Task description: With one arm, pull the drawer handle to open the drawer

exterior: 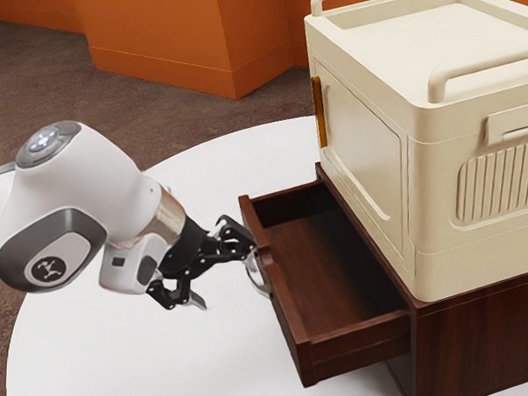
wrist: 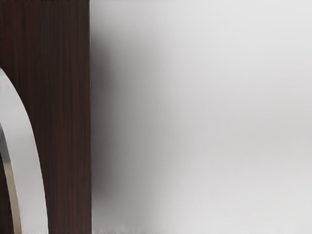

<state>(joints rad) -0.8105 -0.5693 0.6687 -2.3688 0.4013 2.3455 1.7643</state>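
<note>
Dark reddish-brown wood makes up the drawer (exterior: 283,291), standing open from its cabinet (exterior: 477,348), the inner floor in plain sight from here. On its front curves the silvery handle (exterior: 259,273); the gripper (exterior: 228,278) is right there, fingers spread wide apart, one close by the handle. A cream box (exterior: 363,141) with rounded rails sits on the cabinet. The white arm (exterior: 90,173) wears a round dark badge (exterior: 48,270), its mark unreadable to me.
</note>
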